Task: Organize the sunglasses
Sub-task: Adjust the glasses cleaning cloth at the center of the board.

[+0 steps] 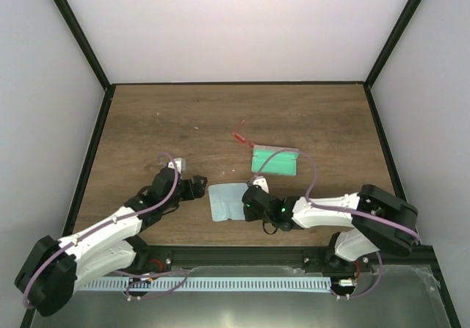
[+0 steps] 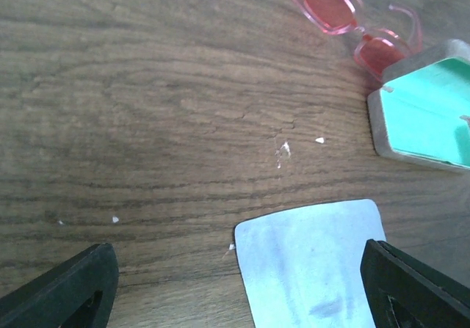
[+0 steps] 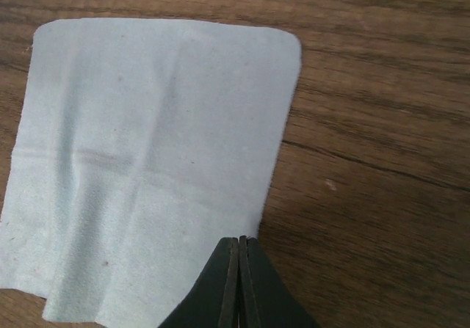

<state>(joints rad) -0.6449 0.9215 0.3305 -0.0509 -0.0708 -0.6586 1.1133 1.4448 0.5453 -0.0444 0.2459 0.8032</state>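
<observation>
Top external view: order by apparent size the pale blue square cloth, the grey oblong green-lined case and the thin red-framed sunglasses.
1. The grey oblong green-lined case and pale blue square cloth: too alike to rank.
2. The thin red-framed sunglasses, clearly smallest.

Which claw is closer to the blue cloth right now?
Right. The right claw is shut right at the cloth's edge; the left claw hangs open just off the opposite side.
</observation>
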